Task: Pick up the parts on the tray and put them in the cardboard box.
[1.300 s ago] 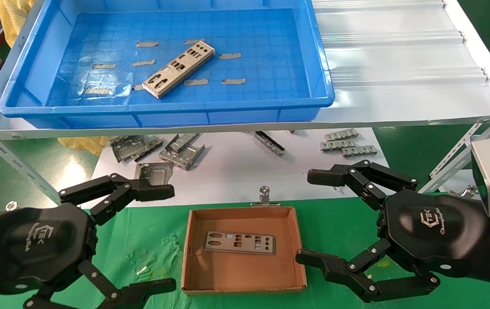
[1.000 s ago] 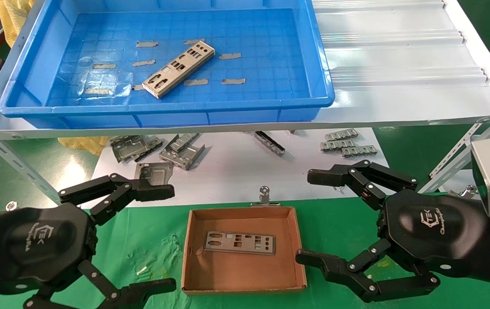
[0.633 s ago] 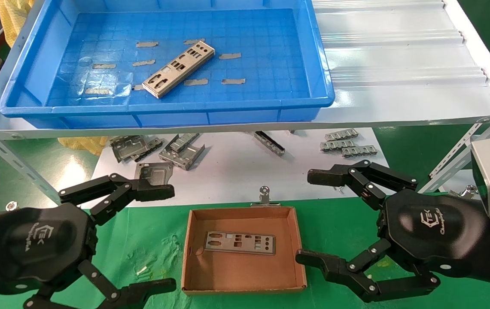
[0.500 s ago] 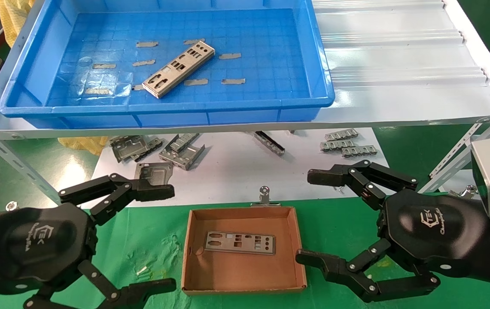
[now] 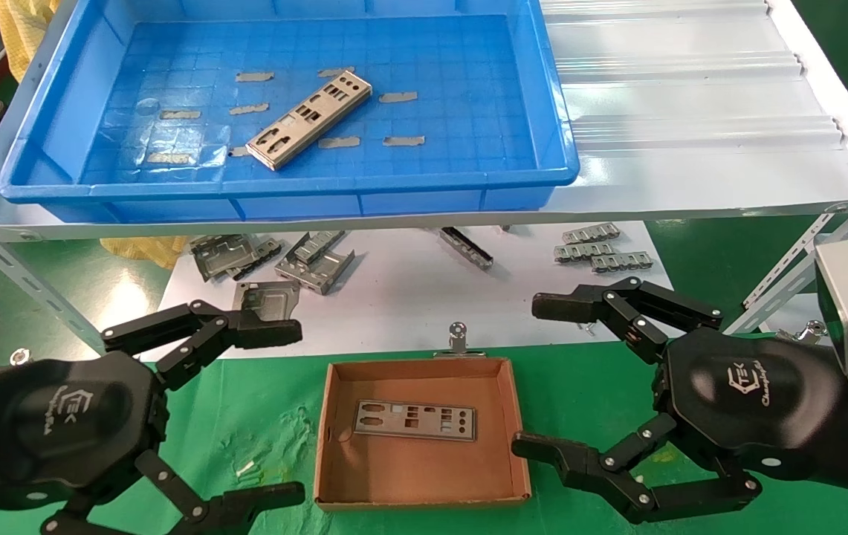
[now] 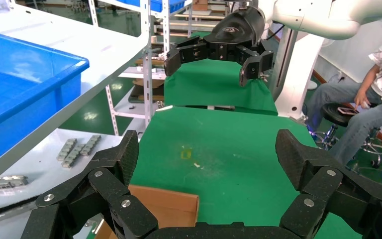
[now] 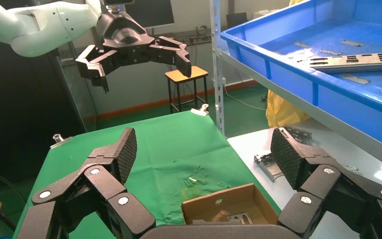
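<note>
Though partly cropped, left end effector point(image 5: 286, 412) agape.

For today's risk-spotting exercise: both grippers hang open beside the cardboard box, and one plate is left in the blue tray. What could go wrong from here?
1. The part lies flat and askew on the tray floor among tape strips; fingers may slip or pinch a strip instead.
2. The tray's raised rim could catch an arm reaching in.
3. The cardboard box is small and light, already holding a plate; the left gripper or right gripper might nudge it.
</note>
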Motion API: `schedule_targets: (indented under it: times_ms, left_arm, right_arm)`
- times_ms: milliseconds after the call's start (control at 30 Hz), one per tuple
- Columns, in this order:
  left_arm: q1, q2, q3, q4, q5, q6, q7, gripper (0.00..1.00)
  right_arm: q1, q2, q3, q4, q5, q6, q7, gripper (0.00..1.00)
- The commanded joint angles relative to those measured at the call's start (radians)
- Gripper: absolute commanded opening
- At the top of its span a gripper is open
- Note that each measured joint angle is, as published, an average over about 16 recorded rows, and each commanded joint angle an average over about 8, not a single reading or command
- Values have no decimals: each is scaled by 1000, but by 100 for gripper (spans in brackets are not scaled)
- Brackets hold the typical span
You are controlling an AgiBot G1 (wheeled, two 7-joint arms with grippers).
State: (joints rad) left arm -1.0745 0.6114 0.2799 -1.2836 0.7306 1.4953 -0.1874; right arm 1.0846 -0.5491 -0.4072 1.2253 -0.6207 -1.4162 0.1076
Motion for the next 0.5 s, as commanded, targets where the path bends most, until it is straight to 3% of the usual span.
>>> schedule_targets:
  times_ms: [33, 500]
  left_arm:
    - [0, 0, 0, 0, 0, 0, 0, 100]
    - [0, 0, 0, 0, 0, 0, 0, 100]
  right_arm:
    - [0, 0, 0, 0, 0, 0, 0, 100]
    - [0, 0, 0, 0, 0, 0, 0, 100]
